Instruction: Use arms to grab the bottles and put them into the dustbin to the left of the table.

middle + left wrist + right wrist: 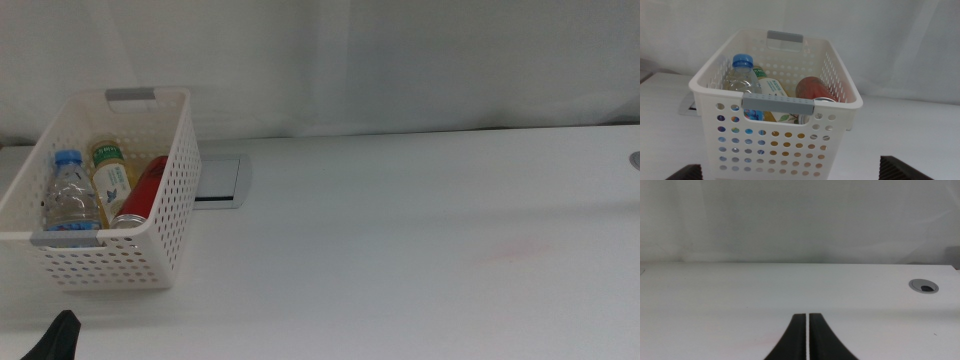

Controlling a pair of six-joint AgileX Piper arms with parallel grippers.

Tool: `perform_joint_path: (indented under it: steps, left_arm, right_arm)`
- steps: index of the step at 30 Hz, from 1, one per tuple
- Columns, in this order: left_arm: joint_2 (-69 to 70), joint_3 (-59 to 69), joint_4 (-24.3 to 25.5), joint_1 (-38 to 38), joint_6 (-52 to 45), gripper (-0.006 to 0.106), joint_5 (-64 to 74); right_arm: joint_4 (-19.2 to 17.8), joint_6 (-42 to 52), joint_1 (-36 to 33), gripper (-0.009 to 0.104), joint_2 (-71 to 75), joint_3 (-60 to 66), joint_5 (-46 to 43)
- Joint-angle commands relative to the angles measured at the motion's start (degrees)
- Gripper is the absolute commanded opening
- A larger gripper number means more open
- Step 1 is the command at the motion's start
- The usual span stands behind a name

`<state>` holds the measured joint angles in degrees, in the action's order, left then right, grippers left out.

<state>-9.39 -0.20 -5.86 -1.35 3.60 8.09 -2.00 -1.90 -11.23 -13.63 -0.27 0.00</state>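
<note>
From the middle view, the white perforated plastic dustbin sat at the table's left end, holding the clear blue-capped water bottle, yellow tea bottle and red cola can, all leaning, tops toward the far wall. They looked light, smooth and slippery; mid-body seemed the best grasp.

Left wrist: the left gripper hung spread wide, just before the bin.

Right wrist: the right gripper was pressed together over bare tabletop.

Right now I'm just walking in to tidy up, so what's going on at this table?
Nothing is being handled. The water bottle, tea bottle and cola can all lie inside the dustbin. The left claw waits open before the bin; the right claw rests shut over bare table.
</note>
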Motion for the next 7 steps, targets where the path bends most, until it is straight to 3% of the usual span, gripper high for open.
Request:
perform_joint_path:
  steps: [1, 7]
  left_arm:
    - [0.2, 2.3, -0.2, 0.1, -0.1, 0.091, -0.9]
    - [0.2, 2.3, -0.2, 0.1, -4.0, 0.091, -1.0]
  right_arm:
    - [-0.2, 0.1, 0.4, -0.003, 0.2, 1.1, -0.4]
    - [-0.2, 0.1, 0.4, -0.003, 0.2, 1.1, -0.7]
